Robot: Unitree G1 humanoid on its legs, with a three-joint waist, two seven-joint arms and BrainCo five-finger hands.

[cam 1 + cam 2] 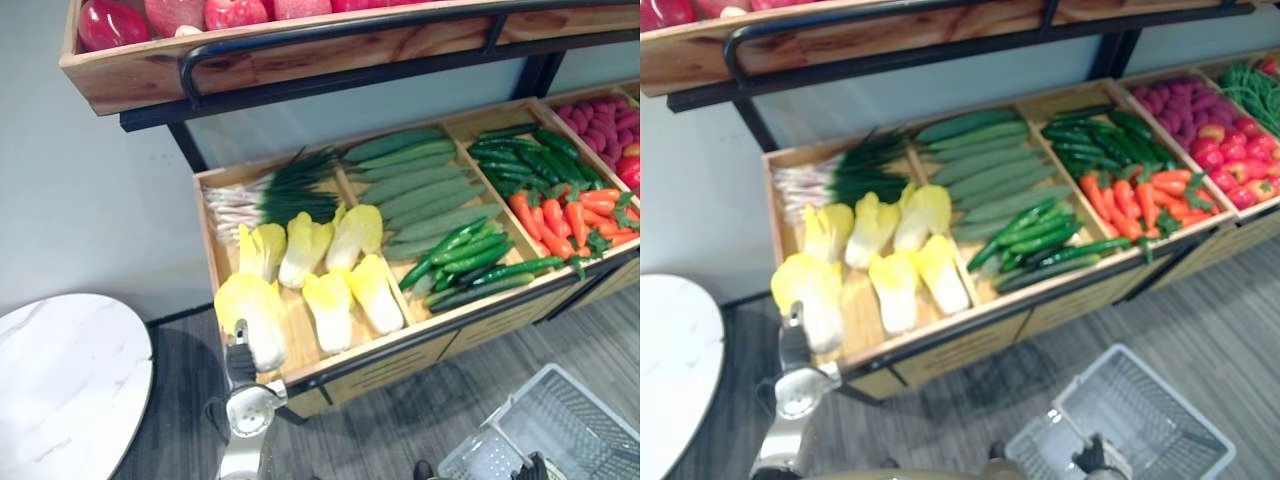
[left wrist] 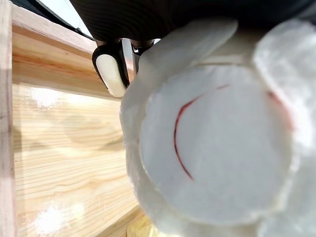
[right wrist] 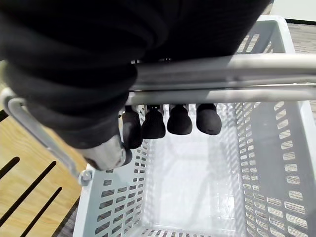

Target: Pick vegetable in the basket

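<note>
1. I am seeing the left robot hand (image 1: 240,358) sitting low and left of centre in the head view, right against the nearest cabbage (image 1: 255,318).
2. That cabbage is held up over the front left corner of the crate (image 1: 300,352), just beside the other cabbages (image 1: 330,245).
3. In the left wrist view the cabbage's pale cut base is showing very close, with one fingertip (image 2: 111,74) beside it. The other fingers are hiding behind it, so I cannot tell whether the grip is closed.
4. The right robot hand (image 3: 178,120) is sitting at the lower right of the head view. Its fingers are curling tight round the handle (image 3: 222,79) of the grey basket (image 3: 291,148).
5. The basket is showing in front of the crate, at the lower right of the frame.
6. Cucumbers (image 1: 420,185) are lying mid-frame and carrots (image 1: 560,220) further right. A white round worktop (image 1: 70,385) is showing at the lower left.
</note>
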